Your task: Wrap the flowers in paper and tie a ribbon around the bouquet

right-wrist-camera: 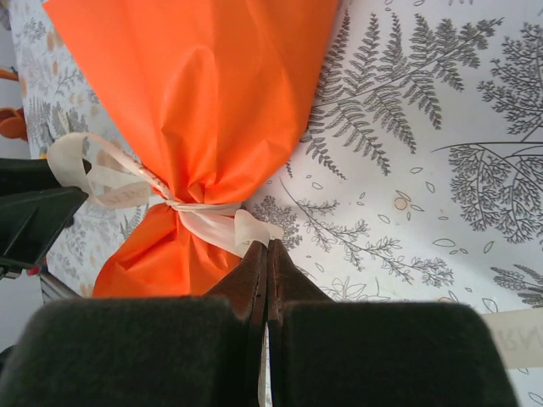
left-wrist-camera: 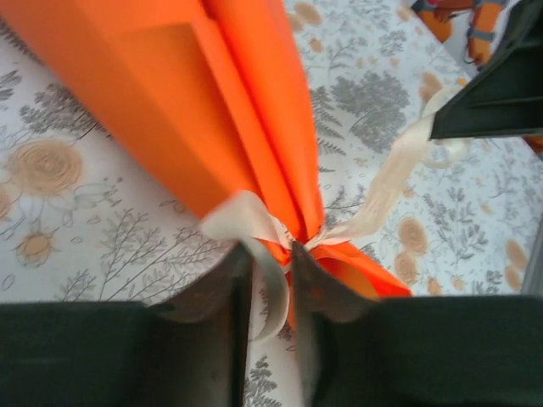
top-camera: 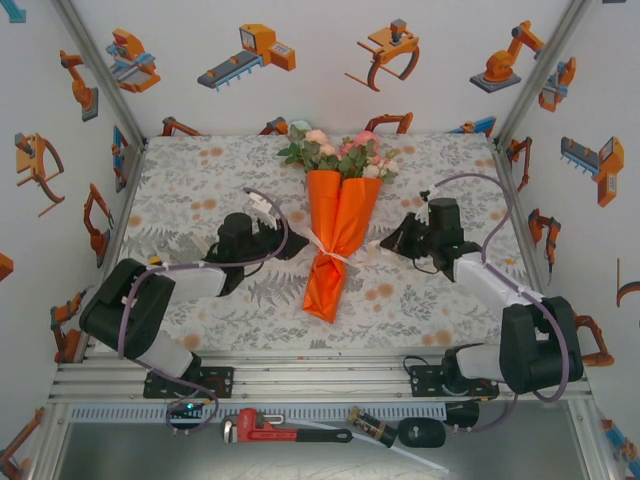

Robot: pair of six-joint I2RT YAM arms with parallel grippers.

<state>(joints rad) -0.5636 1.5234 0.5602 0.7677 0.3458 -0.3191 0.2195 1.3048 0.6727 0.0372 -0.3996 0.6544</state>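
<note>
White walls (top-camera: 320, 100) with orange robot stickers (top-camera: 262, 43) stand around a tablecloth (top-camera: 190, 190) with grey and orange flowers printed on it, and a red wrench (top-camera: 270, 430) lies on the grey shelf (top-camera: 120, 450) in front.

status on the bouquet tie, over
Left gripper open, loop of cream-white satin ribbon loose between its jaws. Right gripper shut on ribbon tail. Ribbon knotted round orange paper-wrapped bouquet. Nothing blocking.

The bouquet (top-camera: 337, 235) lies mid-table on the tablecloth (top-camera: 200, 170), the left tool (top-camera: 296, 246) and right tool (top-camera: 385, 242) flanking its ribbon (top-camera: 325, 250).
</note>
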